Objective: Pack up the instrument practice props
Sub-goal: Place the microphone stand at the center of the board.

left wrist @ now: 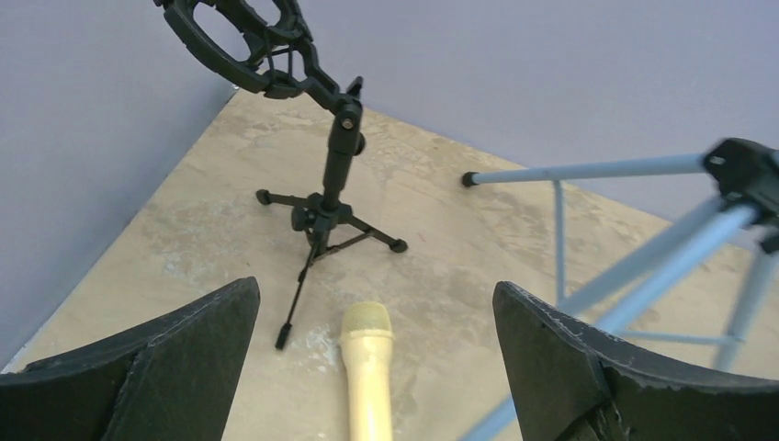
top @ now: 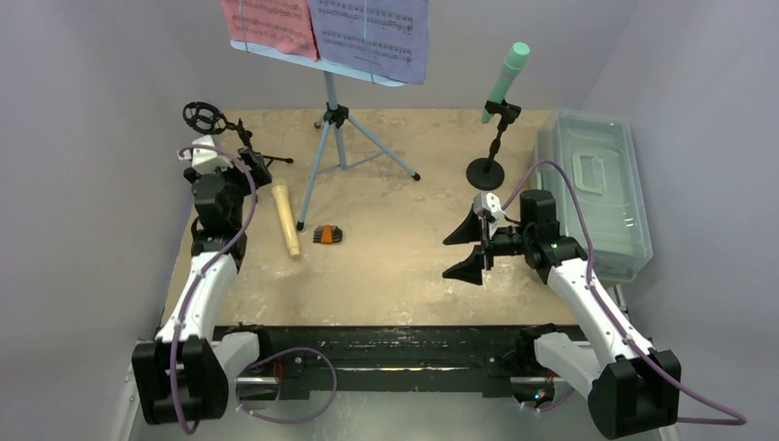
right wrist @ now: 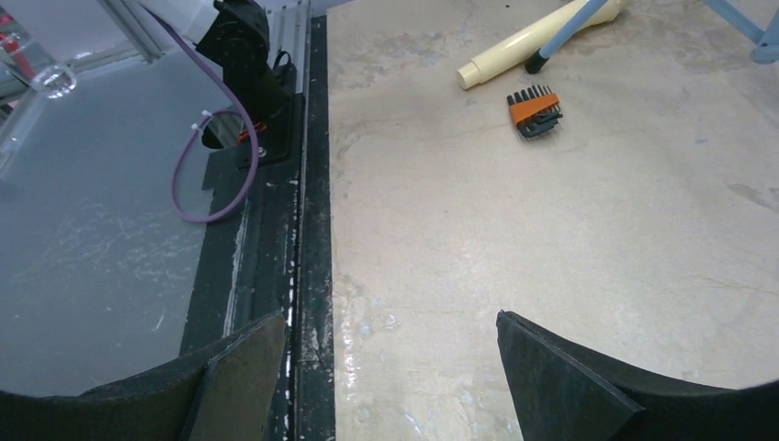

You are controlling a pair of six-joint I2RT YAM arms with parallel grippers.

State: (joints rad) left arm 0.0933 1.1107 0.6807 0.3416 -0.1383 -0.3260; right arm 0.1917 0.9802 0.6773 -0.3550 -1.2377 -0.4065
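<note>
At the table's left edge my left gripper reaches forward, jaws wide over the yellow microphone, holding nothing; my right gripper points left, equally open.

Right gripper hangs, jaws spread wide; the yellow microphone and what looks like an orange bit holder lie to its left, the mint-green microphone beyond it.

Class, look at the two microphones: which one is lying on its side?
The yellow microphone, which lies flat on the table. The mint-green microphone is not lying down: it is held upright, slightly tilted, in its black stand.
</note>
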